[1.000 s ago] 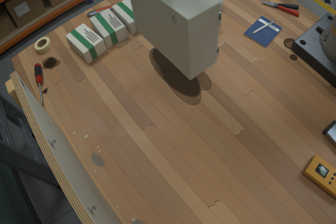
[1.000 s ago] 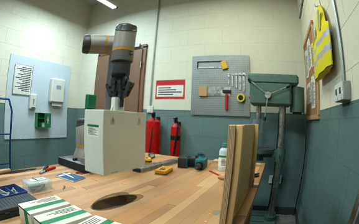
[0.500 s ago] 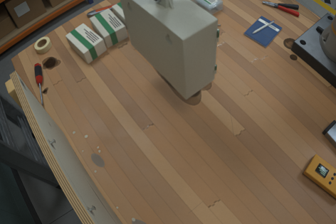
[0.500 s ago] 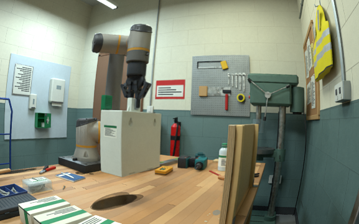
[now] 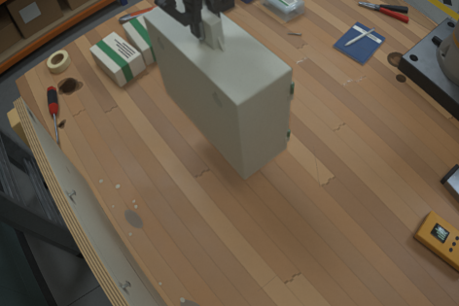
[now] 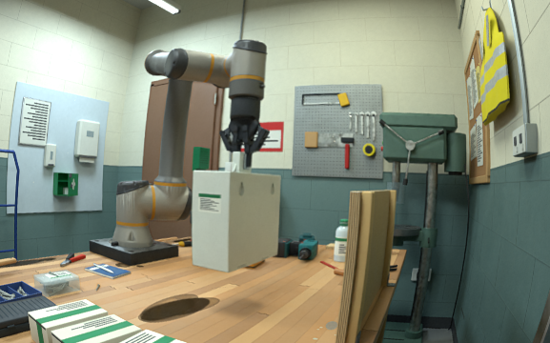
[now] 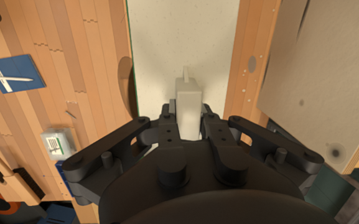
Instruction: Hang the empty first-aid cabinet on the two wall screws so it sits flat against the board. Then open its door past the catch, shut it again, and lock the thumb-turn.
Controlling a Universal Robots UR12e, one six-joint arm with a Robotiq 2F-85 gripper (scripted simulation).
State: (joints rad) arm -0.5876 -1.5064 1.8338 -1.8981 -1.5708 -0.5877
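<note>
Above the middle of the workbench the white first-aid cabinet (image 5: 226,91) (image 6: 235,219) hangs upright in the air, clear of the wood. My gripper (image 5: 202,23) (image 6: 244,152) (image 7: 188,124) is closed on the pale carry handle (image 7: 188,105) on the cabinet's top, its fingers on either side of the handle. The cabinet's back, with two keyhole slots, faces the upright plywood board (image 5: 73,205) (image 6: 367,257) (image 7: 322,87) at the bench's edge. Two screws (image 5: 72,195) (image 5: 125,285) stick out of the board's face. The door side, with green hinges, faces away from the board.
The plywood board stands along the bench edge with floor beyond it. Green-striped boxes (image 5: 116,57), a tape roll (image 5: 58,60) and a red screwdriver (image 5: 52,108) lie on the bench; a blue notebook (image 5: 359,41), pliers (image 5: 384,9) and a yellow meter (image 5: 439,236) lie opposite. The arm's base (image 6: 134,250) stands behind.
</note>
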